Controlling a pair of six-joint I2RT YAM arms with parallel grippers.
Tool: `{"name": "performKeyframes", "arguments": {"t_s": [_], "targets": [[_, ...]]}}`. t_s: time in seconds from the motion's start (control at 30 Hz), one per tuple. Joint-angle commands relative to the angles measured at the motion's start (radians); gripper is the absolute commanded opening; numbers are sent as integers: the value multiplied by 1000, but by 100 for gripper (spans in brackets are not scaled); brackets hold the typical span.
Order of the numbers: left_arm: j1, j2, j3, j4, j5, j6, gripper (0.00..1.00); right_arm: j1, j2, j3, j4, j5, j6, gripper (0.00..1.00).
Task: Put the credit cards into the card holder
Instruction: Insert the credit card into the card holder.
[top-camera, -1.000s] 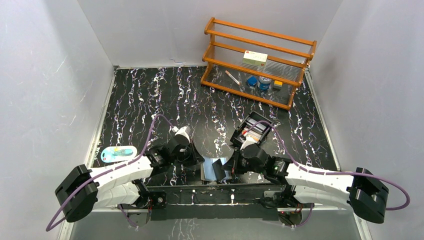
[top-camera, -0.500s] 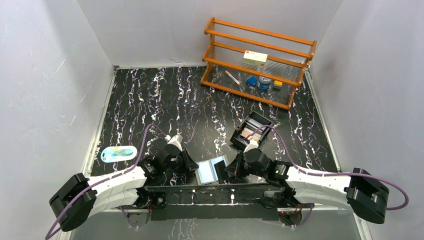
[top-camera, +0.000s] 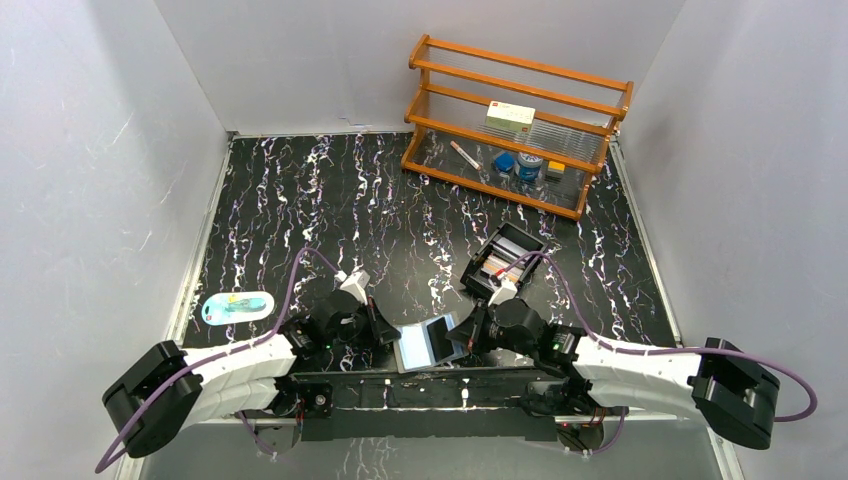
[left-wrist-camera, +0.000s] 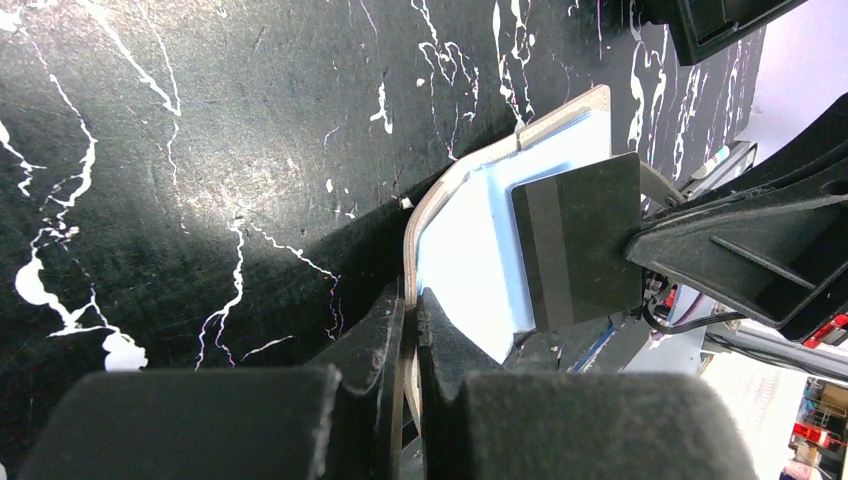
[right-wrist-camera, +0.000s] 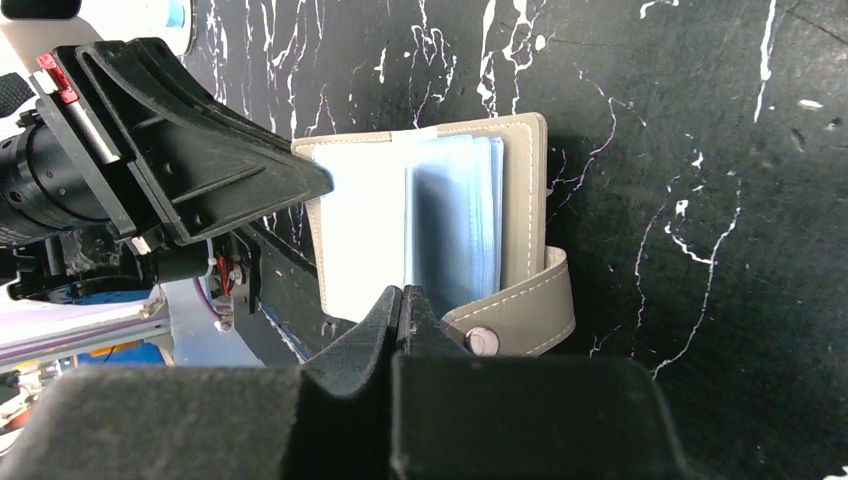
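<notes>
Status | card holder (top-camera: 418, 347) open at near tabletop (top-camera: 300, 220) edge | left tool (left-wrist-camera: 410, 330) clenched on its left cover | right tool (right-wrist-camera: 403, 300) pinching dark card (left-wrist-camera: 575, 240) over sleeves (right-wrist-camera: 470, 220), long axis along spine | spare credit cards (top-camera: 503, 265) in black tray (top-camera: 478, 262) beyond

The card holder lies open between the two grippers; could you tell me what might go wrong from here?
The left gripper pinches only the cover edge of the card holder, which may slip and fold shut. The card in the right gripper could miss a slot in the sleeves and slide between them.
</notes>
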Motion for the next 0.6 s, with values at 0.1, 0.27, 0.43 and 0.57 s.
{"name": "performKeyframes", "arguments": {"t_s": [0.1, 0.27, 0.43, 0.57], "targets": [[5, -7, -26, 26, 12, 40, 0, 5, 52, -15, 120, 3, 16, 0], [6, 6, -28, 31, 12, 41, 0, 4, 83, -22, 151, -4, 21, 0], [6, 21, -28, 40, 13, 42, 0, 2, 109, -42, 199, -19, 27, 0], [6, 34, -25, 49, 16, 43, 0, -1, 128, -45, 222, -29, 24, 0]]}}
